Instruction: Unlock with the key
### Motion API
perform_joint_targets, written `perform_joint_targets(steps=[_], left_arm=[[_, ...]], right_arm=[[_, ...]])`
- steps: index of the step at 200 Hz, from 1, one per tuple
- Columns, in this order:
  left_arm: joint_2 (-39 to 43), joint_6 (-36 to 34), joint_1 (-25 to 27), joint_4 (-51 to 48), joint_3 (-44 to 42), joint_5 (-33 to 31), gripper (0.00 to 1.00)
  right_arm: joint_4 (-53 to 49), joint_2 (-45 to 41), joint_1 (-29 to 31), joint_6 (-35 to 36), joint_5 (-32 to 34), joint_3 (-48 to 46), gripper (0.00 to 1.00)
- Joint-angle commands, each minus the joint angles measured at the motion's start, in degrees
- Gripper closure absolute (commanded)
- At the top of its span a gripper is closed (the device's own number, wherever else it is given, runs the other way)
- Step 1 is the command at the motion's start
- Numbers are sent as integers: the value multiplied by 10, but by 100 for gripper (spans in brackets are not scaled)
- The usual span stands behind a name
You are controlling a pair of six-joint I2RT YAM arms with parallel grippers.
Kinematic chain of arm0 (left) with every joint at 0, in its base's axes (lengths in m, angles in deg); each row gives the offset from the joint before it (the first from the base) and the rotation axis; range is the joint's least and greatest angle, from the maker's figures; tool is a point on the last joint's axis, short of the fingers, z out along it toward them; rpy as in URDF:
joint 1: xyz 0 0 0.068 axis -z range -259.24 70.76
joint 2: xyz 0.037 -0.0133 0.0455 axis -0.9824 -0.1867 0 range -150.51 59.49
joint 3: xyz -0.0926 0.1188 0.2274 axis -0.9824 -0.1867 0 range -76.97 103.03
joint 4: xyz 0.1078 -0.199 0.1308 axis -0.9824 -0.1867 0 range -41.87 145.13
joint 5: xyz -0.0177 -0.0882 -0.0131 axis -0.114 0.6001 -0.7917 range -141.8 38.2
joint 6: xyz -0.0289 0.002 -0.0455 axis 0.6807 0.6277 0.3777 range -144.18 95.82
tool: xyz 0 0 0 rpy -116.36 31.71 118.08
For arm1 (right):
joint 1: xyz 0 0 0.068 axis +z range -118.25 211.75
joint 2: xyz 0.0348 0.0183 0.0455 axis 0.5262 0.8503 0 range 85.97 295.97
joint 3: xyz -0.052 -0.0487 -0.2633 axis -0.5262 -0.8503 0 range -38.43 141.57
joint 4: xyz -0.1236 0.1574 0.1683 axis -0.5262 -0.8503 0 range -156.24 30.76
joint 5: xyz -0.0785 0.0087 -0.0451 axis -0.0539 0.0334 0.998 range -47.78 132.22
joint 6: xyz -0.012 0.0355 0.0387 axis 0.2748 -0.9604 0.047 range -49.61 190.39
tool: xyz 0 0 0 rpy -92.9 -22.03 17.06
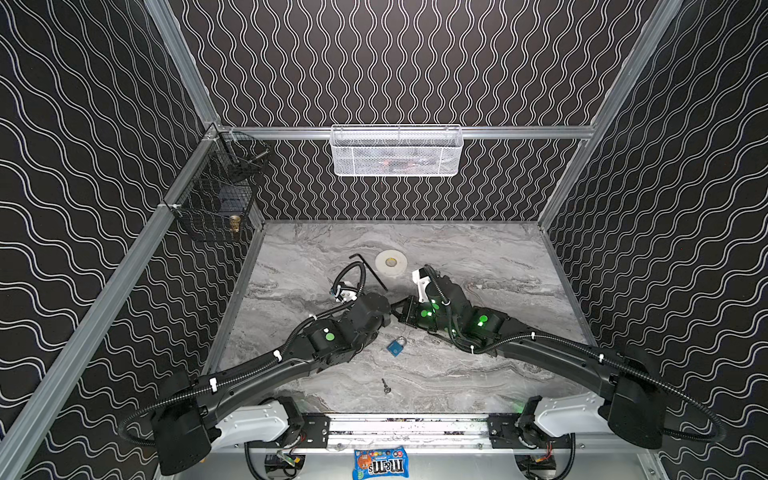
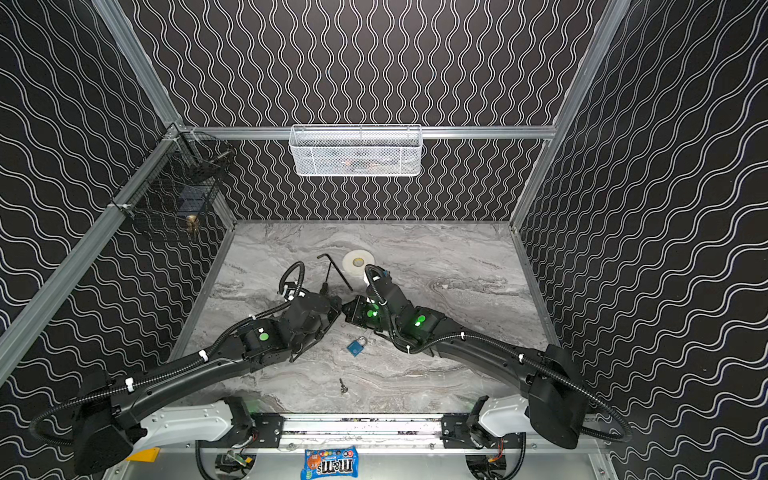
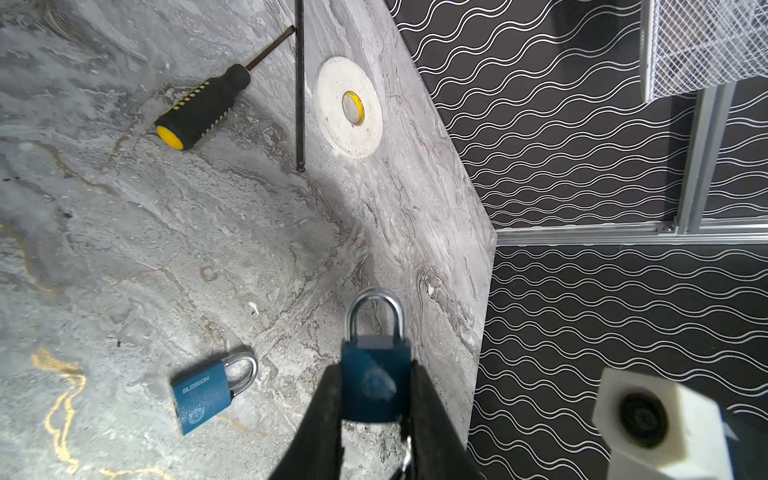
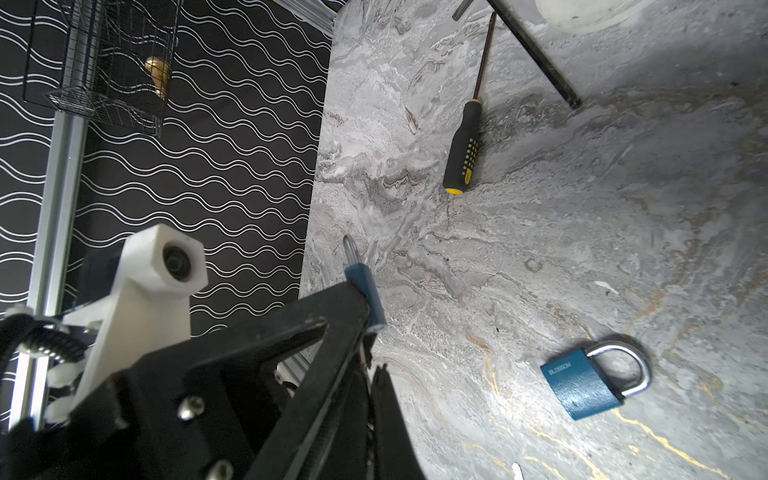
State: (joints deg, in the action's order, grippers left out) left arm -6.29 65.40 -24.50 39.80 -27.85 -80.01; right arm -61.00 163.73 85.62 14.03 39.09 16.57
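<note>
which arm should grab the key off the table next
Right, probably, once it's free. The left gripper is shut on a blue padlock. The right gripper is shut on a small key, and the other key lies between both arms.

padlock [image 1: 396,346]: on table [image 1: 457,382] | key [image 1: 387,386]: before it | tape roll [image 1: 390,262]: behind | hex key [image 1: 375,272]: left of roll
</note>
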Motion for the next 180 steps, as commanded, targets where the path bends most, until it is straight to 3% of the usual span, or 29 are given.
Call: perform_joint_targets(steps=[1,180], left_arm=[[3,18,-1,18,-4,-25,100],[-13,26,-6,41,4,-7,100]], right_arm=[[-11,2,1,4,30,3,100],[30,-9,17,7,44,-18,100]])
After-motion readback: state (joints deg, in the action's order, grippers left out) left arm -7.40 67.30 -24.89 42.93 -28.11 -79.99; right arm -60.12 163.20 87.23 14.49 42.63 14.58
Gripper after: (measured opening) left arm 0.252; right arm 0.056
